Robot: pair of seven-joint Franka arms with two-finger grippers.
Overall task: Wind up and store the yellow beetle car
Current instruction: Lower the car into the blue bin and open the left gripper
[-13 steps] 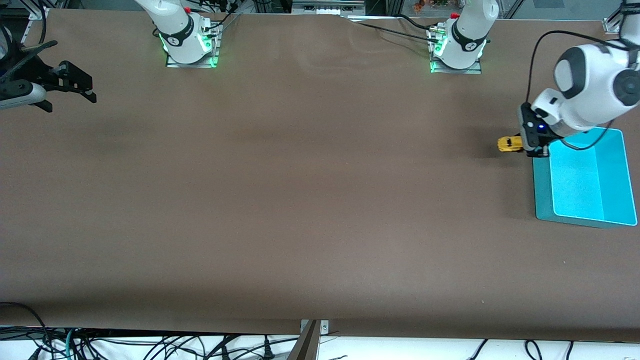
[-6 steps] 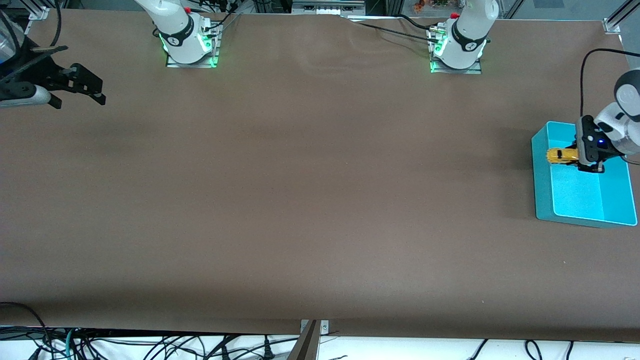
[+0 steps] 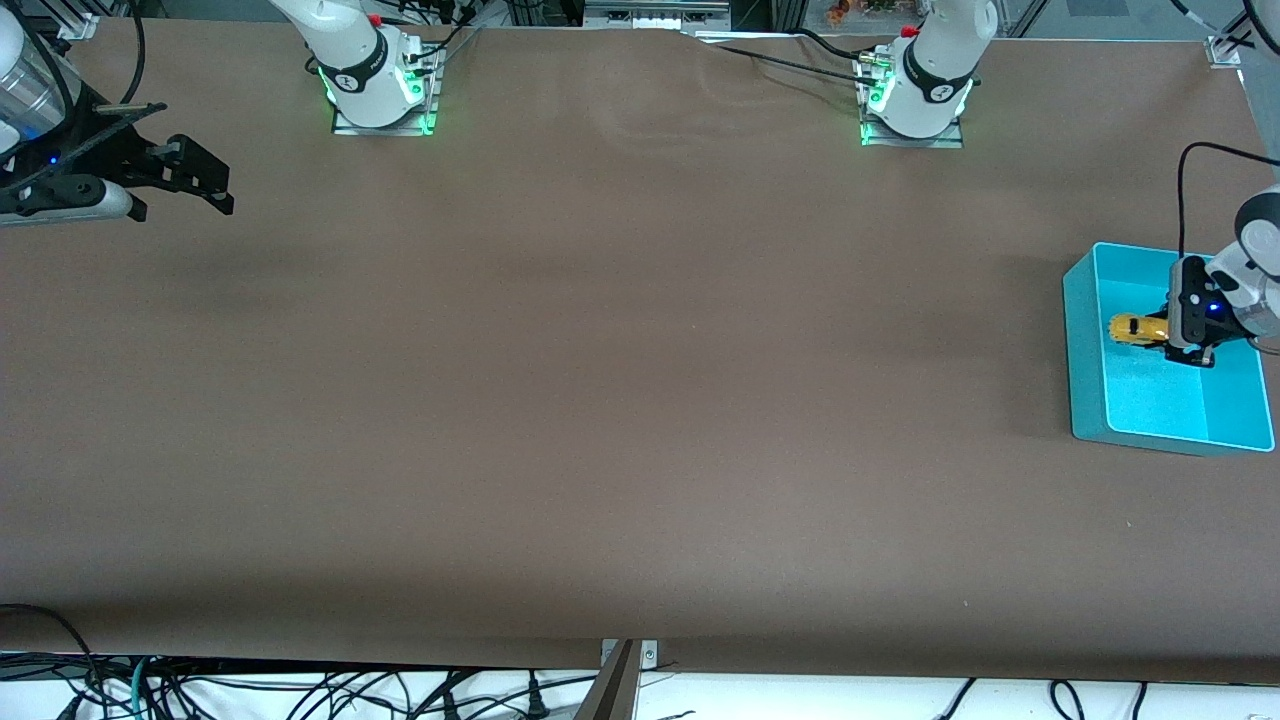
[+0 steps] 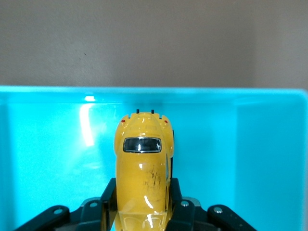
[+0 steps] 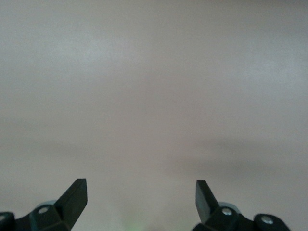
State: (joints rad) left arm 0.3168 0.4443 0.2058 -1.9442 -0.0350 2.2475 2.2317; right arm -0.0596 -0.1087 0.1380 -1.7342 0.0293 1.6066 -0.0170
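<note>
The yellow beetle car (image 3: pixel 1138 329) (image 4: pixel 143 168) is a small rounded toy with dark windows, held level. My left gripper (image 3: pixel 1168 334) (image 4: pixel 142 202) is shut on its sides, and the car's free end juts out past the fingers. Car and gripper hang inside the open top of the turquoise bin (image 3: pixel 1085 340) (image 4: pixel 57 144), over its floor. My right gripper (image 3: pixel 205 185) (image 5: pixel 141 192) waits at the right arm's end of the table, open, with nothing between its fingers, over bare brown tabletop.
The turquoise bin stands at the left arm's end of the table and holds nothing but the car above its floor. The two arm bases (image 3: pixel 378 85) (image 3: pixel 912 100) stand along the edge farthest from the front camera. Cables (image 3: pixel 300 690) lie past the near edge.
The left gripper carried the car from beside the bin over its wall and down into the bin. The right gripper drifted a little toward the table's middle.
</note>
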